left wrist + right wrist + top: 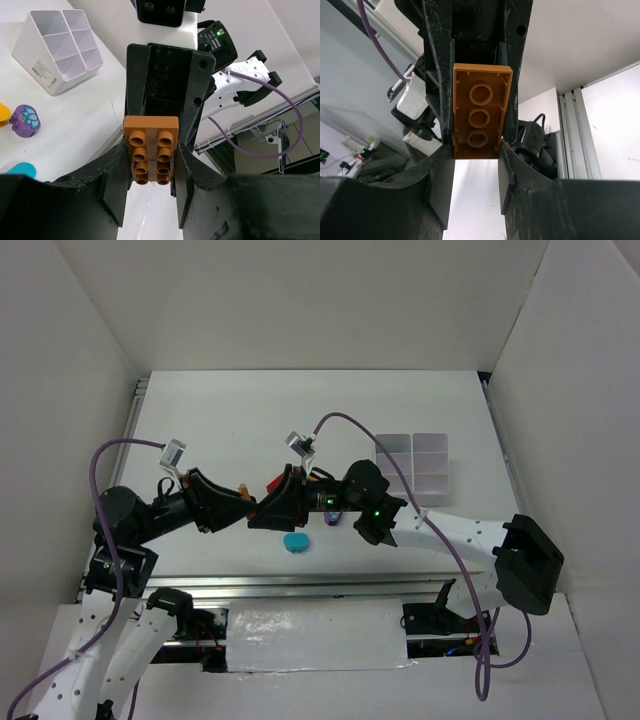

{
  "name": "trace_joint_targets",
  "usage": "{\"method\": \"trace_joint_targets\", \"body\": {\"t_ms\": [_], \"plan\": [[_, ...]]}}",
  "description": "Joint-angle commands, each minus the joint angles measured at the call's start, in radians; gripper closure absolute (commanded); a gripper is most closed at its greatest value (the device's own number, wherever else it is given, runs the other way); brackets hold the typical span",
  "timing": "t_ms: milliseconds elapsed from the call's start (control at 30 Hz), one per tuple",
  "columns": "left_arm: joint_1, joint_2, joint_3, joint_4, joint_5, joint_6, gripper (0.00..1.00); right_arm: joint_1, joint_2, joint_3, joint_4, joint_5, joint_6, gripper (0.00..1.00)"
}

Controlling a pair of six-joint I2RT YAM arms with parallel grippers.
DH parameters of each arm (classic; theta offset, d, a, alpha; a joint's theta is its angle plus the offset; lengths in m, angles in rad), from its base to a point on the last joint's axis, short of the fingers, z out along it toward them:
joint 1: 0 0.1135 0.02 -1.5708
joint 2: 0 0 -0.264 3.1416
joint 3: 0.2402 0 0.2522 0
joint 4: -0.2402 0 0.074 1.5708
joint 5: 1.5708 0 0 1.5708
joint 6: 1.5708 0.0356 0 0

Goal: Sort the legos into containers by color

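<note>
The orange brick (151, 150) is in the air above the tabletop (85, 120), well apart from the white tray (47, 75). Its long axis runs across the line from one claw to the other. The left claw (151, 165) is closed narrow on it from the studded face and the right claw (474, 150) from the underside, with fingers pressing the long sides. The brick is a studded plastic rectangle. Two rows of four round studs face the left wrist camera, and the hollow underside with three round tubes faces the right one. A teal rounded piece (296, 541) lies on the tabletop near them.
</note>
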Motion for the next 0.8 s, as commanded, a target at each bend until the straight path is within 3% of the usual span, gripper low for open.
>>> {"method": "trace_joint_targets", "body": {"t_ms": [0,33,133,200,233,300,333,400,433,467,500,633,767], "plan": [[-0.002,0.000,0.003,0.044,0.016,-0.012,1.00,0.013,-0.011,0.016,0.165,0.007,0.014,0.64],[-0.002,-0.002,0.005,0.045,0.018,-0.010,1.00,0.012,-0.013,0.016,0.168,0.010,0.016,0.75],[-0.002,0.001,0.011,0.038,0.017,0.005,1.00,0.013,-0.005,0.024,0.170,0.002,0.020,0.91],[0.000,0.004,0.023,0.015,0.009,0.025,1.00,0.012,0.002,0.030,0.164,-0.005,0.023,0.94],[0.000,0.003,0.026,0.005,0.003,0.031,1.00,0.013,0.004,0.030,0.159,-0.009,0.020,1.00],[-0.002,0.000,0.039,-0.021,-0.008,0.050,0.98,0.012,0.007,0.033,0.147,-0.013,0.016,1.00],[0.000,-0.002,0.043,-0.033,-0.028,0.056,0.93,0.013,0.010,0.035,0.142,-0.021,0.014,1.00],[0.000,-0.013,0.057,-0.068,-0.048,0.076,0.67,0.012,0.018,0.044,0.121,-0.042,0.010,1.00],[0.000,-0.016,0.060,-0.071,-0.060,0.079,0.51,0.012,0.018,0.039,0.119,-0.045,0.008,1.00],[0.000,-0.023,0.068,-0.073,-0.063,0.079,0.17,0.012,0.019,0.033,0.125,-0.048,0.009,1.00],[0.000,-0.025,0.075,-0.091,-0.071,0.083,0.03,0.012,0.021,0.029,0.128,-0.050,0.013,1.00],[0.000,-0.019,0.131,-0.183,-0.150,0.122,0.01,0.013,0.019,0.015,0.087,-0.035,0.005,1.00],[-0.002,0.013,0.204,-0.269,-0.336,0.171,0.00,0.012,-0.002,-0.017,0.041,-0.012,0.003,1.00]]}}
